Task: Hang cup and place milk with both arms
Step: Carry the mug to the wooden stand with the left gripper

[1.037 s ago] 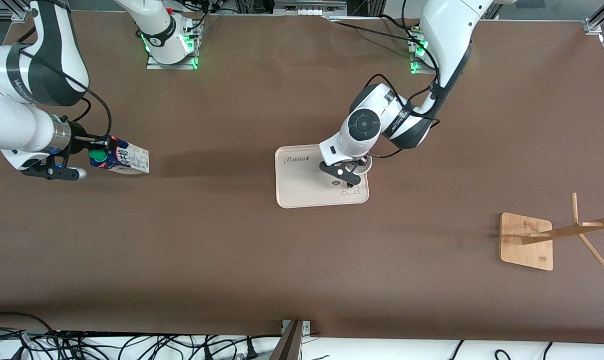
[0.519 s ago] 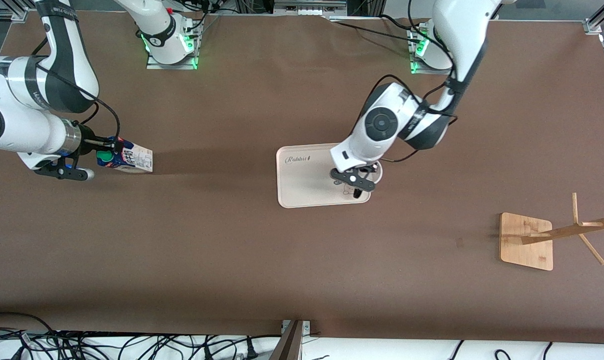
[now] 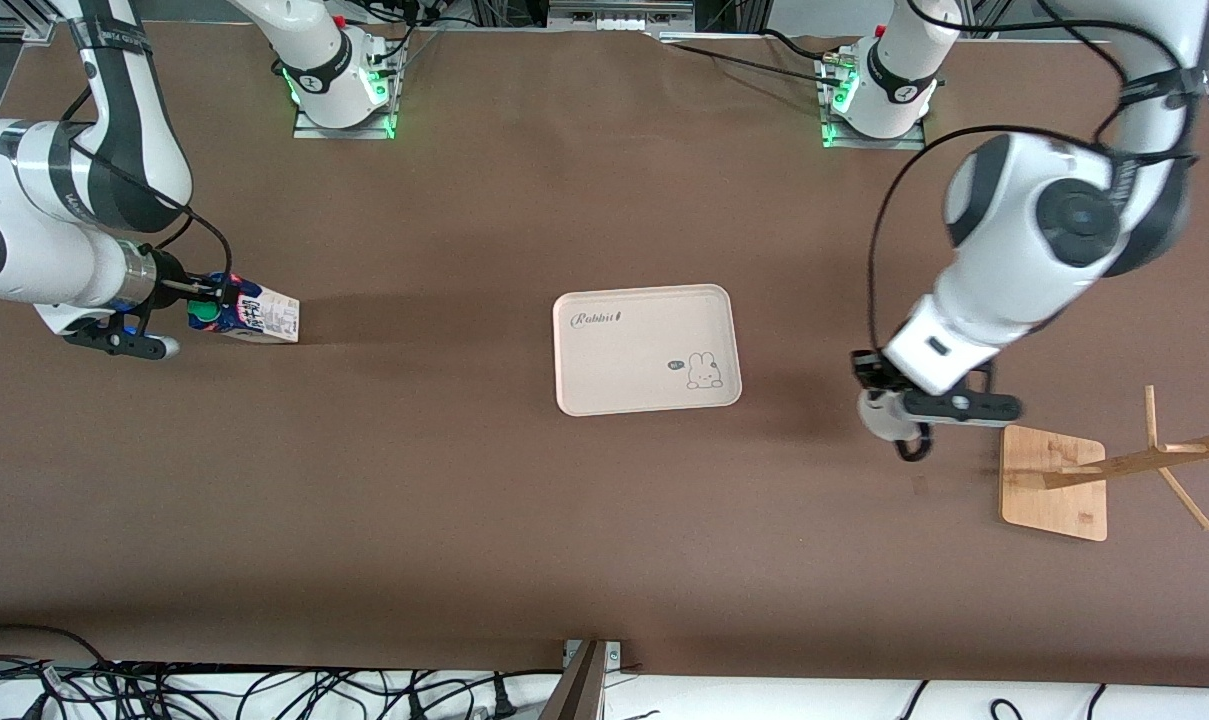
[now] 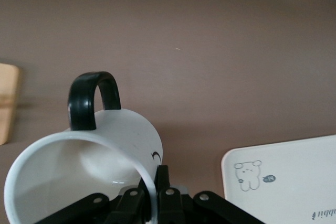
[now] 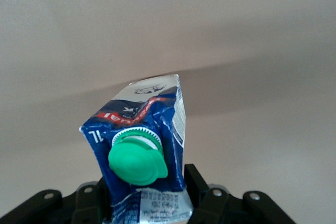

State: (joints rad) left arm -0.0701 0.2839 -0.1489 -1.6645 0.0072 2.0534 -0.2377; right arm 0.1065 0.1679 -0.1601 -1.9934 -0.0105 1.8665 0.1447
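Observation:
The white cup point(image 3: 886, 418) with a black handle hangs from my left gripper point(image 3: 909, 408), over the table beside the wooden rack's base point(image 3: 1054, 480). In the left wrist view my left gripper point(image 4: 155, 195) is shut on the cup's point(image 4: 113, 145) rim, one finger inside and one outside, with the black handle point(image 4: 89, 95) pointing away. My right gripper point(image 3: 186, 300) holds the top of the blue-and-white milk carton point(image 3: 259, 316), which is tilted low over the table at the right arm's end. In the right wrist view the milk point(image 5: 152, 114) shows its green cap point(image 5: 137, 165) between my right gripper's jaws point(image 5: 147, 203).
A beige tray point(image 3: 604, 375) with a rabbit drawing lies at the table's middle, with nothing on it; it also shows in the left wrist view point(image 4: 294, 182). The rack's pole and pegs point(image 3: 1154, 458) lean toward the table's edge at the left arm's end.
My left arm lifted the cup off the tray and carried it toward the left arm's end, up to the rack's base. My right gripper with the milk barely moved.

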